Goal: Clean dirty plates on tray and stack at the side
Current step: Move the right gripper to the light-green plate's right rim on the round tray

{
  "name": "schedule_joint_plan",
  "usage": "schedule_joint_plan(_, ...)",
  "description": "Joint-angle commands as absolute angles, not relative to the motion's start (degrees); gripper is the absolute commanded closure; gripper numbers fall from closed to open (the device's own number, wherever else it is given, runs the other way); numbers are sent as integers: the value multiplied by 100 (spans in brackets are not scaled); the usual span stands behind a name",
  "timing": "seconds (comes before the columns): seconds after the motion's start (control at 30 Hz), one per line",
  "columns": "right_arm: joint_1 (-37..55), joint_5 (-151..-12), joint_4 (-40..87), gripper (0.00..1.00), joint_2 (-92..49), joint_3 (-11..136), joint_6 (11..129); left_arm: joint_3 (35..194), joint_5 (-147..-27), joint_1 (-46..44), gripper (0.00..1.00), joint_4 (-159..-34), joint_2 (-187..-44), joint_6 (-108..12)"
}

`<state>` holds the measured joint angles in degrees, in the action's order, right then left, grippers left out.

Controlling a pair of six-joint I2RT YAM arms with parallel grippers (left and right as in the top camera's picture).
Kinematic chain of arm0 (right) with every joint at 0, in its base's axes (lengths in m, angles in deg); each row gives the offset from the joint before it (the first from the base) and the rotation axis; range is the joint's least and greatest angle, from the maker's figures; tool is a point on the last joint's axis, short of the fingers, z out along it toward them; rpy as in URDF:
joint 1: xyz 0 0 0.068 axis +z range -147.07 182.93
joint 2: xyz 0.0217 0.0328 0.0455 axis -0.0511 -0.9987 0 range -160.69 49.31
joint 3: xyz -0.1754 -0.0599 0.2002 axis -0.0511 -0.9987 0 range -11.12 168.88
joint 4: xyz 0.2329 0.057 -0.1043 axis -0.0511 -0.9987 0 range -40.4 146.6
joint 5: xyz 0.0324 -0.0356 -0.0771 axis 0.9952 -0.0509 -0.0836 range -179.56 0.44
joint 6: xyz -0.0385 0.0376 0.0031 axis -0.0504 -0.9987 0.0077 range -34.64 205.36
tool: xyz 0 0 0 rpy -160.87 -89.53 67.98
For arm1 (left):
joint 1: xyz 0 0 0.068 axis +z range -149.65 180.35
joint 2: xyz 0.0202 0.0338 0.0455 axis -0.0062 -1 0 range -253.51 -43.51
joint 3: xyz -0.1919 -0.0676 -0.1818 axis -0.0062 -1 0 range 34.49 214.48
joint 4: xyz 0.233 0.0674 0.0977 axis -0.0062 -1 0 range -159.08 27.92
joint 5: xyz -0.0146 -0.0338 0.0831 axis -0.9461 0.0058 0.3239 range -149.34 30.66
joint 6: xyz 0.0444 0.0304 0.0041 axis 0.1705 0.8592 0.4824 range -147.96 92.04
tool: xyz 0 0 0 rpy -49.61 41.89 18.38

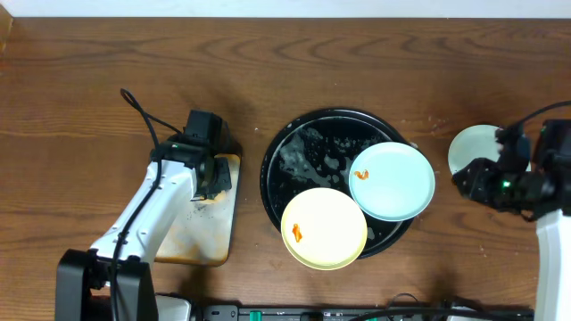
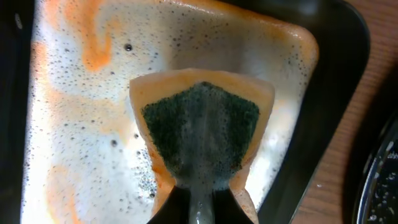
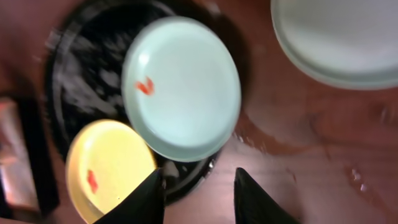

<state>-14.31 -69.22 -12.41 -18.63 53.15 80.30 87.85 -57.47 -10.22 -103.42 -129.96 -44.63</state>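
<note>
**Overhead and wrist views, plate-washing station.** On my left, the left pincer (image 2: 200, 202) is closed tight on a sponge (image 2: 202, 130), green scouring face toward the camera and its orange edge bowed by the squeeze. It hangs over the rectangular metal tray (image 2: 74, 124), which is covered in white suds streaked with orange. From overhead this arm lies over the upper end of that tray (image 1: 201, 241).

At the middle of the table (image 1: 89, 89) sits the round black tray (image 1: 275, 178), with wet foam patches (image 1: 308, 152) on its upper-left floor. A blue-green plate (image 1: 393, 181) rests on its right side, overhanging the rim, with an orange smear (image 1: 360, 175) near its left edge. A yellow plate (image 1: 324, 228) lies at the lower edge, tucked just under the blue-green one, with its own smear (image 1: 298, 234).

On my right, the right pincer (image 3: 199, 193) stands partly parted and empty. Only wood and the tray's rim show between its fingers (image 3: 146, 199). A third plate (image 3: 339, 37), pale, lies on the table apart from the round tray, partly hidden by the right arm in the overhead view.
</note>
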Motion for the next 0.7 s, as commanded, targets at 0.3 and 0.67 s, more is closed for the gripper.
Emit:
schedule_joint_plan(0.3,-1374,-7042,195,55,-2383,3540,7606,8890,-5719,-991,93,-10432,-12955,-4432)
schedule_joint_plan(0.67,-447,-7355,1821,73,-2390,2841,7333,8892,-5721,-991,93,-10445,-12955,-4432)
